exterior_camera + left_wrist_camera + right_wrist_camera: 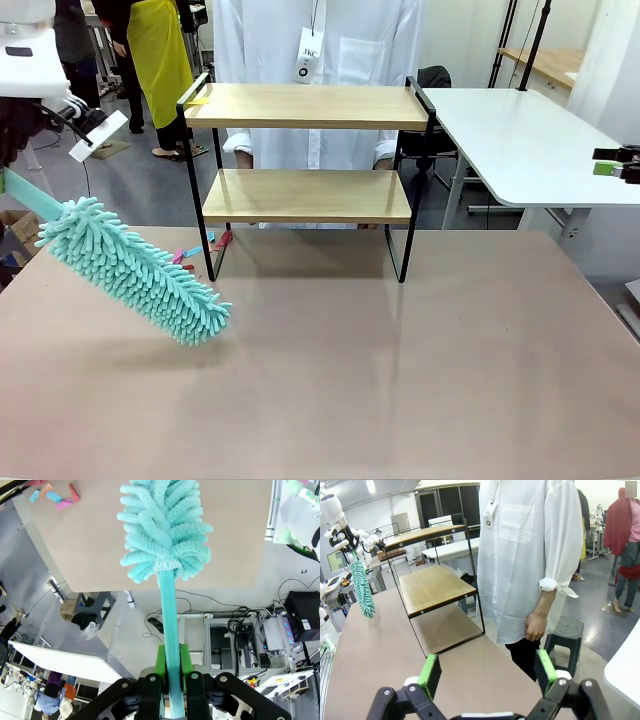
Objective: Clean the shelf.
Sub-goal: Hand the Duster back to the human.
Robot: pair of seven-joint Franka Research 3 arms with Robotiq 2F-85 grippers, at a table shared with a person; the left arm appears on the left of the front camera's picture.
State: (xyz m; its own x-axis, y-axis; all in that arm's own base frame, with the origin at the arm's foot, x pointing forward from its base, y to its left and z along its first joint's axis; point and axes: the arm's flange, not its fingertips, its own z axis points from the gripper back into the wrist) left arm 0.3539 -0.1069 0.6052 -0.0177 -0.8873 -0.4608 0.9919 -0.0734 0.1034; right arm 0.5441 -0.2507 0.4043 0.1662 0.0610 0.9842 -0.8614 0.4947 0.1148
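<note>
Brown tabletop runs across your front view, with the shelf standing at its far edge, both wooden boards bare. Behind it you see a person in a white coat. At picture left a teal duster hangs tilted above the table, head down toward the middle, well apart from the shelf. Small coloured pieces lie by the shelf's left foot. At the right edge you catch the right gripper, green pads showing, off beside a white table.

Left wrist view, item by item: your left gripper is clamped on the duster handle, green pads pressed to either side of it. The fluffy head points away over the brown table. Coloured pieces sit at top left.

Right wrist view: your right gripper stands with jaws wide apart, nothing between them. Beyond, you see the shelf from its end, on the table's far side, the person's hand hanging just beside it. The duster hangs farther off at left under the other arm.
</note>
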